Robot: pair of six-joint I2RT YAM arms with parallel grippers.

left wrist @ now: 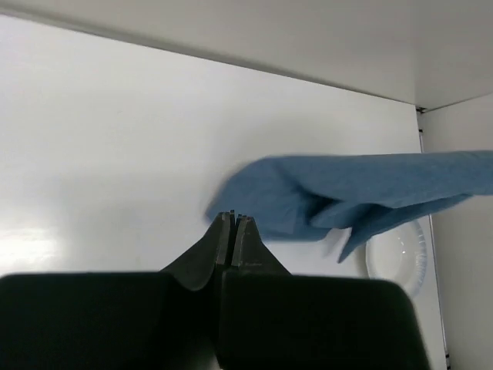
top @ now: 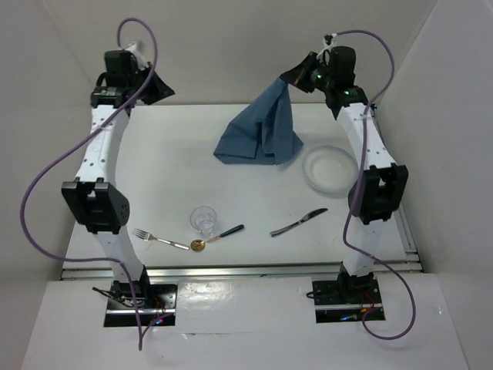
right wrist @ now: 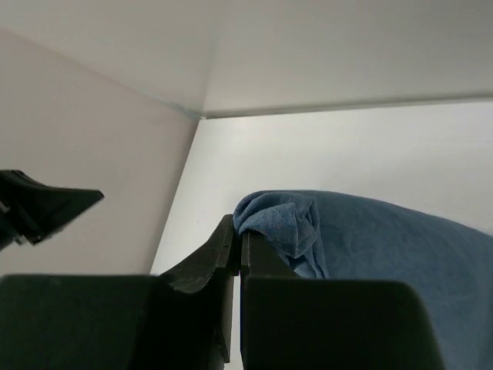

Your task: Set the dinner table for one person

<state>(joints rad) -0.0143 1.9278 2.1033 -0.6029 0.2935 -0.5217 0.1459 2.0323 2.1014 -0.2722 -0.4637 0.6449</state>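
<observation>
- Where the top camera looks down on both arms, the counter (top: 169, 154) lies flat beneath them, its long axis running side to side, parallel to the silver rail (top: 246, 270) at the near edge.
- In that view the right tool (top: 293, 77) is pinched shut on the top of a blue cloth (top: 262, 131). The cloth hangs down from the tool like a tent, and its lower folds rest on the counter directly below.
- The left tool (top: 158, 86) hangs above the far left part of the counter, well apart from the cloth and with nothing in it.
- Nearer the bases than both tools lie a fork (top: 158, 239), a gold-bowled spoon (top: 216, 237), a clear glass (top: 203, 220) and a knife (top: 299, 222). A clear plate (top: 330, 168) sits below and just outward of the right tool.
- From the left wrist, the left tool (left wrist: 233, 220) has its fingers pressed together on nothing. The counter spreads ahead of it, with the cloth ahead and to the tool's right, and part of the plate beyond the cloth.
- From the right wrist, the right tool (right wrist: 237, 227) is closed, with the bunched cloth at its tips and spilling to its right. The counter stretches ahead to the far wall.
</observation>
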